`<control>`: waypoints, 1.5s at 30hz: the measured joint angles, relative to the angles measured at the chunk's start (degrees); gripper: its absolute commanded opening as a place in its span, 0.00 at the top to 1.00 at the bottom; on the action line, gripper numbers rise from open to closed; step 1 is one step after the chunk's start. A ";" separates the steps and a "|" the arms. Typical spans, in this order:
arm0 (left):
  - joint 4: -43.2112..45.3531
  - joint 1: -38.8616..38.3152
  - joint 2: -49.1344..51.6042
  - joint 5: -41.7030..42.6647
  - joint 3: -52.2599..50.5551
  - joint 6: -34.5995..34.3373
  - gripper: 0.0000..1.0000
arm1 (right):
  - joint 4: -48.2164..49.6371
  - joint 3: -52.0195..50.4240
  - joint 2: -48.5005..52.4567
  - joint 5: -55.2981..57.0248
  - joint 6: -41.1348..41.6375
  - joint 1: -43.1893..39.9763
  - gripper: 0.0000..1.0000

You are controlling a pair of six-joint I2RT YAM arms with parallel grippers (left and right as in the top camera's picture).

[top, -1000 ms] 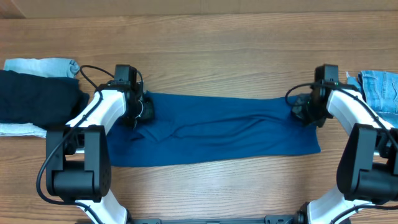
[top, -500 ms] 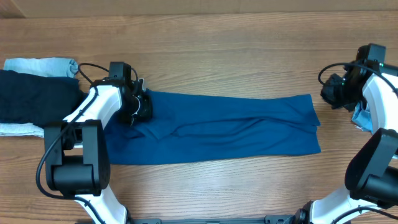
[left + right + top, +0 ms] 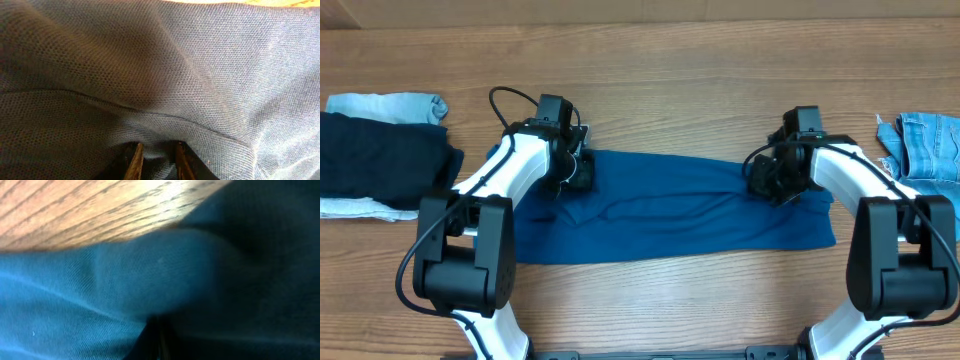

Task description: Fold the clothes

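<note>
Two doubtful grips, my left gripper (image 3: 575,170) narrowly parted in the knit and my right gripper (image 3: 767,181) pressed together, neither plainly holding cloth, could let the polo shirt (image 3: 670,215), a long strip across the table (image 3: 670,80), slip and fold crooked.

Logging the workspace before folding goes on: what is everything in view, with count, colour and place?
polo shirt: one, royal blue, long strip across the table's middle
folded garment: one, near-black, far left
pale cloth: one, light blue, beyond the dark garment
whitish cloth: one, off-white, at that garment's near edge
denim piece: one, light blue, far right
table: one, wood brown, beneath everything
left gripper: one, black, on the shirt's left end
right gripper: one, black, shut, on the shirt's right end
</note>
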 measured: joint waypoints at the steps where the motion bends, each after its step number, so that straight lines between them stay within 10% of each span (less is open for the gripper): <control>1: 0.04 -0.22 0.15 -0.48 0.07 0.00 0.73 | 0.13 -0.07 -0.02 0.24 0.85 -0.11 0.95; 18: 12.00 0.20 5.27 5.33 6.54 -4.85 0.70 | 3.80 8.83 2.08 13.11 -6.62 -9.51 0.87; 31: -22.75 0.50 4.66 2.23 34.21 -1.27 0.76 | -40.72 28.39 2.91 -1.86 -9.05 -9.01 0.96; 45: -35.74 -1.07 -18.08 -8.02 34.64 0.17 0.64 | -34.75 16.02 -16.72 3.06 5.46 10.05 0.94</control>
